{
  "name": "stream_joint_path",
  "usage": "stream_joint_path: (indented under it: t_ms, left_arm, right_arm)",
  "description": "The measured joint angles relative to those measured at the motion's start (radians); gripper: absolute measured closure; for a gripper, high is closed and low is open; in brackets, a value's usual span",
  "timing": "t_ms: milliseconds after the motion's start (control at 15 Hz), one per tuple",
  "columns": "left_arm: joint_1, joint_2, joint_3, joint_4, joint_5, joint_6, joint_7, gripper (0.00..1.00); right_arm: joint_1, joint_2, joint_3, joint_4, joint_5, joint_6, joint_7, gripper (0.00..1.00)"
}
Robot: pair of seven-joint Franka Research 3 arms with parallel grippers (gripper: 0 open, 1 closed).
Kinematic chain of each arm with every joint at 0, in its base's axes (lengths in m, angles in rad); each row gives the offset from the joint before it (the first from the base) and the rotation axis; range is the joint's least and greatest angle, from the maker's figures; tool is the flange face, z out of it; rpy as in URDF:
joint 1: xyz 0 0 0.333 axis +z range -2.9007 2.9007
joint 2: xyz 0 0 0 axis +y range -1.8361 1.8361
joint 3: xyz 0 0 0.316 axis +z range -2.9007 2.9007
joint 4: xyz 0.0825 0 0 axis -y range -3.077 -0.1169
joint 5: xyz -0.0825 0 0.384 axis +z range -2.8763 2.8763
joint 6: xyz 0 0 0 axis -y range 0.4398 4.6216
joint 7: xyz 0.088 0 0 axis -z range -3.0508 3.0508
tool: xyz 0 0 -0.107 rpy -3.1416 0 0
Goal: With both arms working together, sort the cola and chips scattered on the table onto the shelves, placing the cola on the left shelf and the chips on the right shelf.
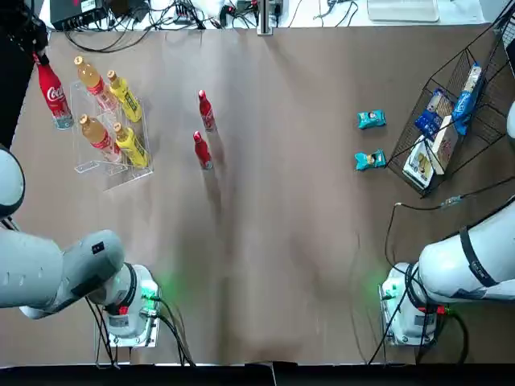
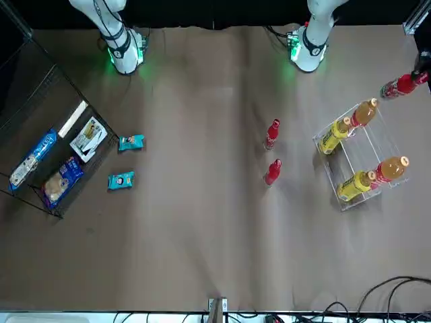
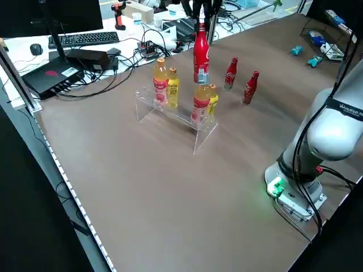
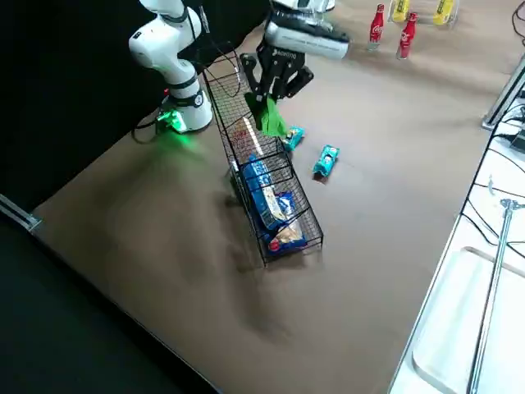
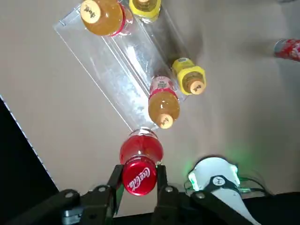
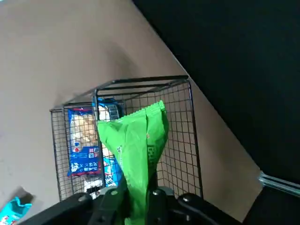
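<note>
Closed around a slim red cola bottle with a red cap (image 5: 141, 152), the left gripper (image 5: 141, 168) hangs at the outer, left side of the clear acrylic tiered rack (image 5: 110, 75). I see the bottle's long axis near upright, cap up; it looks to need a shift rightward, then down, between the bottle pairs. Over the black wire-mesh basket rack (image 6: 195, 136), the right gripper (image 6: 138, 183) pinches a crinkly bright-green chip packet (image 6: 136, 145), seemingly ready for lowering.

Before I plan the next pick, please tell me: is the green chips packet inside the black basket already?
Not in: the right gripper holds the green packet above it.
</note>
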Motion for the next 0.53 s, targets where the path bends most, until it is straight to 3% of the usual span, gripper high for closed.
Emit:
stream_joint_path:
  t_ms: [400,533]
  left_arm:
    - [0.039,-0.081,0.005,-0.218,0.006,0.165,0.022,0.68]
    - [0.058,-0.089,0.006,-0.264,0.006,0.210,0.037,0.68]
  right_arm:
    - [-0.009,0.019,0.000,-0.031,0.000,0.006,0.000,0.84]
    - [-0.010,0.026,0.000,-0.032,0.000,0.008,0.000,0.71]
